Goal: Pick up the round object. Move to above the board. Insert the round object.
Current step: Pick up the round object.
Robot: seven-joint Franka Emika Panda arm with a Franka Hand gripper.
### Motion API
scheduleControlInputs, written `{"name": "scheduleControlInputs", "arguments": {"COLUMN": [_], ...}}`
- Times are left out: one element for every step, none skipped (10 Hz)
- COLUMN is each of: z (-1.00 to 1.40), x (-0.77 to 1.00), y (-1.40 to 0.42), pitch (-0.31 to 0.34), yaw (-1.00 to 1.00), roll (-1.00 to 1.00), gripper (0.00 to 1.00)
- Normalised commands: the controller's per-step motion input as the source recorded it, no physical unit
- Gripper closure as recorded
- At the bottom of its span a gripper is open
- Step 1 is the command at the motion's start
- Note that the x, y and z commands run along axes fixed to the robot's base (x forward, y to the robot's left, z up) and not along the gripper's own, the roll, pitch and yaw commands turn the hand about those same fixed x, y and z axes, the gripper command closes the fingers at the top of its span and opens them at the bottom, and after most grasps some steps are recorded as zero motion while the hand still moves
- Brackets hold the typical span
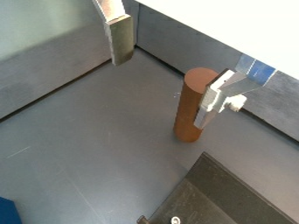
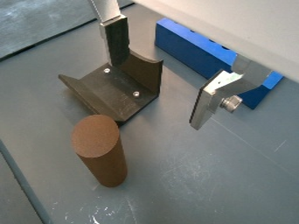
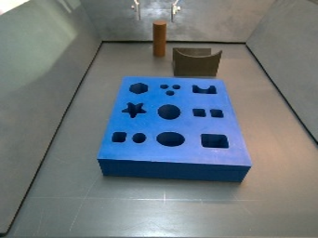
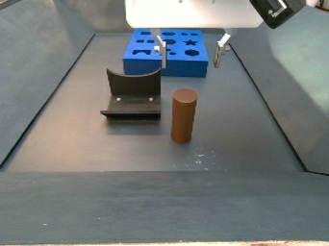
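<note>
The round object is a slim orange-brown peg point(image 4: 184, 115) standing upright on the grey floor next to the fixture point(image 4: 131, 96). It shows in both wrist views point(image 1: 194, 105) point(image 2: 100, 150) and at the far end in a side view point(image 3: 161, 37). The board point(image 3: 174, 125) is a bright blue block with several cut-out holes, lying flat apart from the peg; it also shows in a side view point(image 4: 174, 67) and in a wrist view point(image 2: 198, 52). My gripper point(image 4: 190, 60) hangs above the peg, open and empty, with its jaws wide apart. Both fingers are well clear of the peg's top.
The dark L-shaped fixture point(image 3: 195, 61) stands between the peg and the board and shows near one finger point(image 2: 114, 44). Grey walls enclose the floor on all sides point(image 3: 56, 84). The peg stands near the far wall point(image 1: 222, 48).
</note>
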Motion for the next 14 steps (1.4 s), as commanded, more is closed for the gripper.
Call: {"name": "scheduleControlInputs", "arguments": {"z": [0.03, -0.01, -0.25, -0.35, -0.30, -0.30, -0.39, -0.45, -0.40, -0.39, -0.32, -0.23, -0.22, -0.22], "x": [0.31, 0.34, 0.27, 0.20, 0.15, 0.06, 0.06, 0.07, 0.10, 0.10, 0.12, 0.07, 0.00, 0.00], "y": [0.07, 0.45, 0.60, 0.70, 0.57, 0.52, 0.42, 0.33, 0.22, 0.05, -0.01, -0.09, 0.00, 0.00], "pitch": [0.009, 0.000, -0.034, -0.103, 0.000, 0.000, 0.000, 0.017, 0.031, 0.000, 0.000, 0.006, 0.000, 0.000], "yaw": [0.00, 0.00, 0.00, 0.00, -0.02, -0.01, -0.09, -0.09, -0.09, -0.07, -0.03, -0.07, -0.03, 0.00], "roll": [0.00, 0.00, -0.10, -0.26, -0.31, -0.33, -0.38, -0.48, -0.57, -0.49, -0.31, -0.10, 0.00, 0.00], "gripper": [0.00, 0.00, 0.00, 0.00, 0.00, 0.00, 0.00, 0.00, 0.00, 0.00, 0.00, 0.00, 0.00, 0.00]}}
